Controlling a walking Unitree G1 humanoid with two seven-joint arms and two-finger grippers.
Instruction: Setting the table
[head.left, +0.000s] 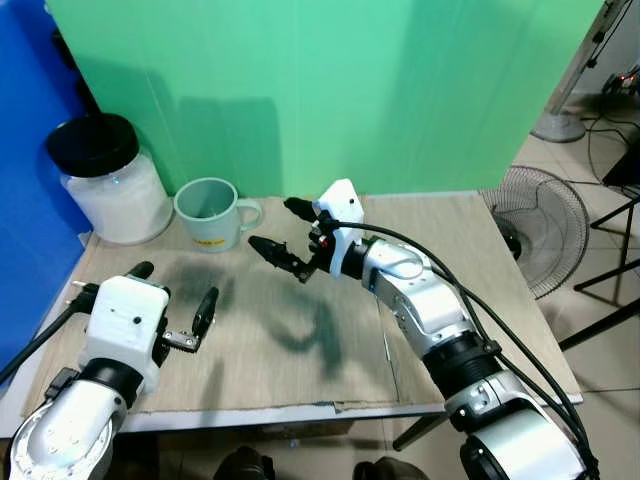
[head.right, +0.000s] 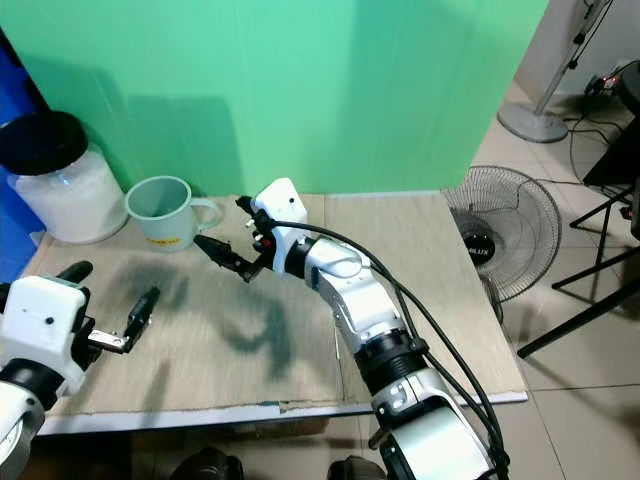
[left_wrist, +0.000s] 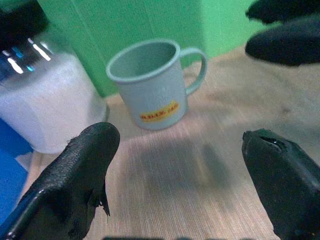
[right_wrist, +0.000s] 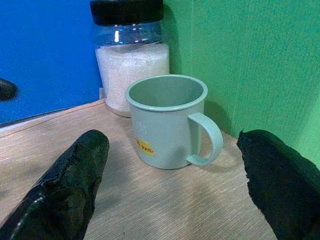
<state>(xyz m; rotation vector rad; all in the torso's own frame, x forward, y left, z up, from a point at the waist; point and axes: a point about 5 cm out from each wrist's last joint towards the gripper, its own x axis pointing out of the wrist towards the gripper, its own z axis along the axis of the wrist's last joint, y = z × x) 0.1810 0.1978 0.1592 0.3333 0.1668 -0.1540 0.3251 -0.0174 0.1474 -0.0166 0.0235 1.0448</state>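
Green mug (head.left: 208, 212) upright near table's (head.left: 440, 330) back edge | right gripper (head.left: 283, 231) fingers spread beside it | left gripper (head.left: 175, 300) spread

Silver arms, white wrist housings, long black fingers (head.left: 205, 309), black cables, possibly red wiring.

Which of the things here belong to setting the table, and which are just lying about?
For the job:
- mug, pale green, empty, upright on the table
- right gripper, open, near the mug's handle
- left gripper, open, low over the table

Just about:
- jar of white grains, black lid
- fan on the floor
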